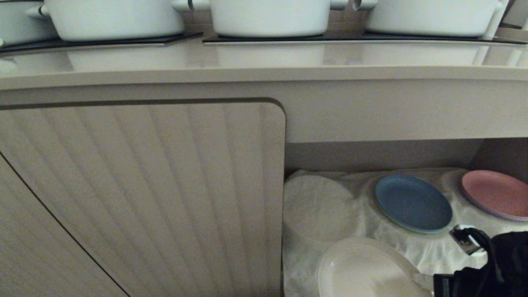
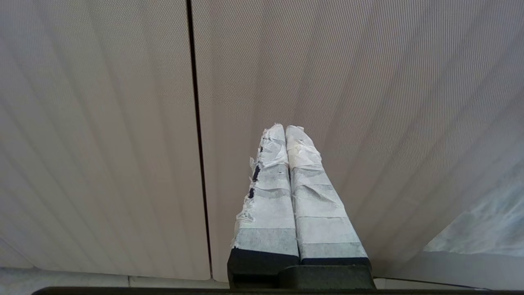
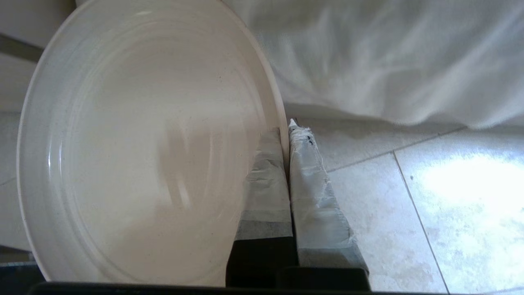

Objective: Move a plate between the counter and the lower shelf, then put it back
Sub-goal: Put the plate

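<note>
Right claw (image 3: 286, 135) pinched tight on plate (image 3: 139, 139) rim, near shelf (image 1: 412, 243). Best kept flat, lifted slowly, clear of counter (image 1: 264, 74) edge. Left claw (image 2: 286, 133) closed, empty.

We see a ribbed beige cabinet door (image 1: 140, 194) on our left, pale floor tiles (image 3: 409, 196) catching bright light, and white pots (image 1: 268, 16) up top.

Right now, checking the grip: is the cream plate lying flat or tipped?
Roughly flat: the plate is face up, rim pinched in the right gripper.
</note>
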Controlling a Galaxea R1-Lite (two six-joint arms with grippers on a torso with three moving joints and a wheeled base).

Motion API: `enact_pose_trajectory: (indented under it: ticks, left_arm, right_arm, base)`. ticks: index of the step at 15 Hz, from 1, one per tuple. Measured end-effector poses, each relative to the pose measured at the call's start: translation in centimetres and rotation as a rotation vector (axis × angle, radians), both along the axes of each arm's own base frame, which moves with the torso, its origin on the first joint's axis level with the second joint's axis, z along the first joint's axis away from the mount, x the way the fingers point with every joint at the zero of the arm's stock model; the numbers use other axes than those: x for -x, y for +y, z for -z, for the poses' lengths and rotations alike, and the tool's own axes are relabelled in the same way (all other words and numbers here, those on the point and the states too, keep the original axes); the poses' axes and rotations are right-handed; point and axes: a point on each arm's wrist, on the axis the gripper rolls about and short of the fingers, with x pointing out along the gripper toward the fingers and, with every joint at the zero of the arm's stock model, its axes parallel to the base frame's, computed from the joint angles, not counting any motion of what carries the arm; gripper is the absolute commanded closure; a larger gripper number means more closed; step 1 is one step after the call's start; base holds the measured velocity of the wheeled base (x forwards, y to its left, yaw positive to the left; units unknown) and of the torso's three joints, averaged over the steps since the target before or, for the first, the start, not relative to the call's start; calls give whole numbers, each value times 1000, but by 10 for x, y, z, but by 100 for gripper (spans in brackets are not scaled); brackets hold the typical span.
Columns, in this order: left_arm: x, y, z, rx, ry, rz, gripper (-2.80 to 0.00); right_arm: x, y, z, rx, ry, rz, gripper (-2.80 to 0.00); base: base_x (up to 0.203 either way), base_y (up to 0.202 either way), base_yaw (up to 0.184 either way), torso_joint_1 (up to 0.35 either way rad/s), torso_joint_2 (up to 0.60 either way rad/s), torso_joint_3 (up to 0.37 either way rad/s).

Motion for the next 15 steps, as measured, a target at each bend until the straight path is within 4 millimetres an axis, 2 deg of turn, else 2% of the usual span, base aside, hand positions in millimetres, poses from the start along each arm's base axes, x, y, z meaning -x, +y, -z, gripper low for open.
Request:
enact_pose_trajectory:
  ticks: [3, 15]
  left_arm:
    - [0, 0, 0, 0, 0, 0, 0]
    - [0, 0, 0, 0, 0, 0, 0]
  right_arm:
    - [13, -4, 2, 3, 6, 1, 0]
    - [42, -12, -6, 1, -1, 3, 0]
  base:
    - [0, 0, 0, 0, 0, 0]
    - [0, 0, 0, 0, 0, 0]
